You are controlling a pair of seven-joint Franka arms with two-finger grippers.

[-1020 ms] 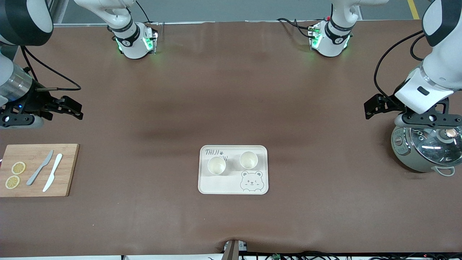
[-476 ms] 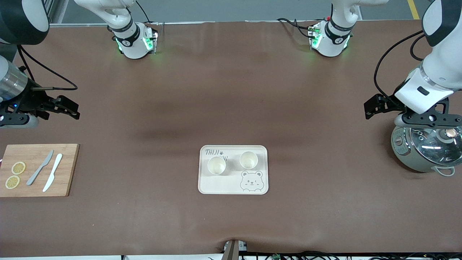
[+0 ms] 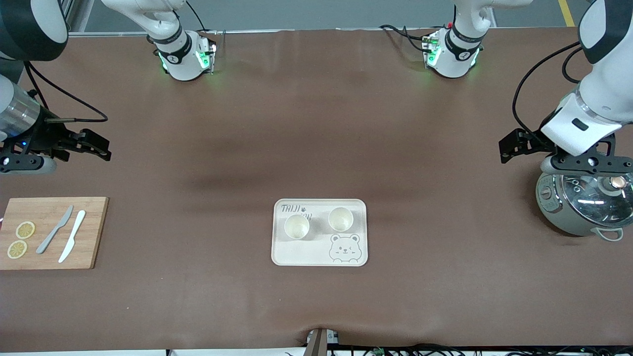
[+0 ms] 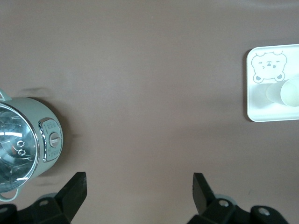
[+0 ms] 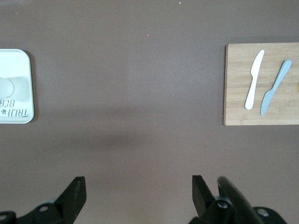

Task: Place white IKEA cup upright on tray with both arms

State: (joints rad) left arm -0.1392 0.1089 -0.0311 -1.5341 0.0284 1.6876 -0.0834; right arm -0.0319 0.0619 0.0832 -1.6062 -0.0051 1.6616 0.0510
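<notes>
The cream-white tray (image 3: 301, 253) with the bear drawing lies in the middle of the table, toward the front camera. Two white cups (image 3: 296, 226) (image 3: 340, 219) stand upright on it, side by side. My left gripper (image 3: 510, 146) is open and empty, up in the air beside the pot at the left arm's end. My right gripper (image 3: 101, 147) is open and empty, over bare table at the right arm's end. The left wrist view shows the tray (image 4: 261, 105) with one cup (image 4: 290, 92) past the open gripper (image 4: 139, 186). The right wrist view shows the tray's corner (image 5: 18, 60) past the open gripper (image 5: 138, 189).
A grey-green pot with a glass lid (image 3: 581, 205) stands at the left arm's end, just under the left wrist. A wooden cutting board (image 3: 89, 232) with two knives (image 3: 54, 230) (image 3: 72, 236) and lemon slices (image 3: 24, 230) lies at the right arm's end.
My right gripper has stayed in nearly the same place. The left arm, tray and cups have not moved.
</notes>
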